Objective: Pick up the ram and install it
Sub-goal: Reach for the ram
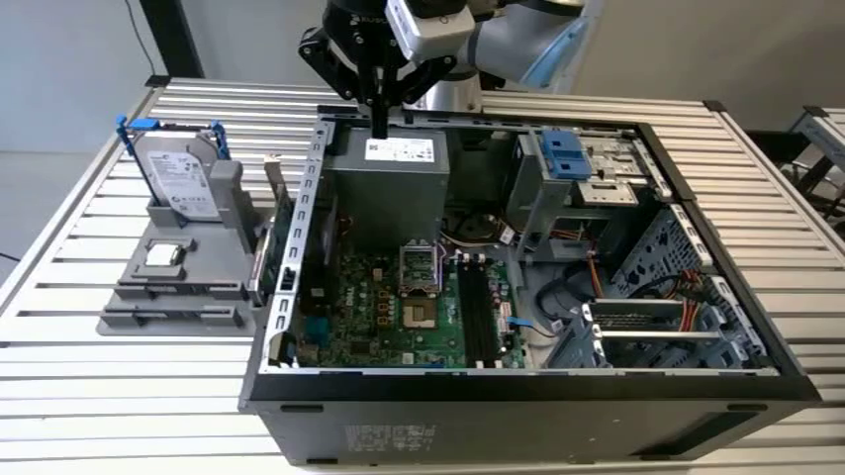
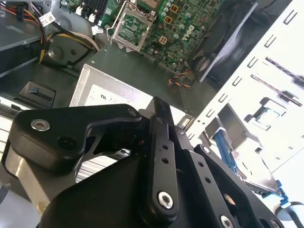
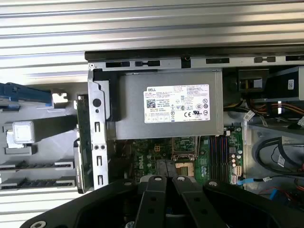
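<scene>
Gripper (image 1: 380, 127), clenched on nothing, hung above the power supply (image 1: 396, 173). The ram (image 1: 268, 252) stood in the grey holder (image 1: 172, 297), toward the desk's edge at the exterior view's left, its long axis along the computer case (image 1: 528, 391) wall.

A robotics lab: opened computer case (image 1: 528, 396) on slatted metal workbench (image 1: 119, 396).

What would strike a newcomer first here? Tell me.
The open computer case dominates the slatted table, its green motherboard bare. The black gripper hangs shut over the grey power supply at the case's far end. At the exterior view's left a silver hard drive stands in a grey holder.
</scene>
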`<state>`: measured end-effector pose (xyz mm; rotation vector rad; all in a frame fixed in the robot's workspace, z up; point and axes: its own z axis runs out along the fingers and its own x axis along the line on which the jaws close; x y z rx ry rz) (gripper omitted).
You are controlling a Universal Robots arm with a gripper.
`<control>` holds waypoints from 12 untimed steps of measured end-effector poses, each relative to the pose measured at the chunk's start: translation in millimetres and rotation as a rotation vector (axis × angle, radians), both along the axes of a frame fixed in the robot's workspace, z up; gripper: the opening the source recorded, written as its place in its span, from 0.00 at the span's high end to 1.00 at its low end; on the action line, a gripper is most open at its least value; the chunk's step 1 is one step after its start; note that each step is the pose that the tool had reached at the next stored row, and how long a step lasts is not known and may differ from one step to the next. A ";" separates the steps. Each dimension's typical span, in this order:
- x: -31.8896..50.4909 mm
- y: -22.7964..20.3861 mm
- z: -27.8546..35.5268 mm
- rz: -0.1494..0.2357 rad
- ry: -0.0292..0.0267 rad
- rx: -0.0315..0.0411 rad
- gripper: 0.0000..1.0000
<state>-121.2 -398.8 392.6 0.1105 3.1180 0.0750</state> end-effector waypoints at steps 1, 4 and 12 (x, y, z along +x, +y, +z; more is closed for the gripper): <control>0.0 0.0 0.0 0.000 0.0000 0.0000 1.00; -0.4 0.0 0.0 0.000 0.0000 -0.0001 1.00; -18.9 0.0 0.0 0.002 0.0000 0.0000 1.00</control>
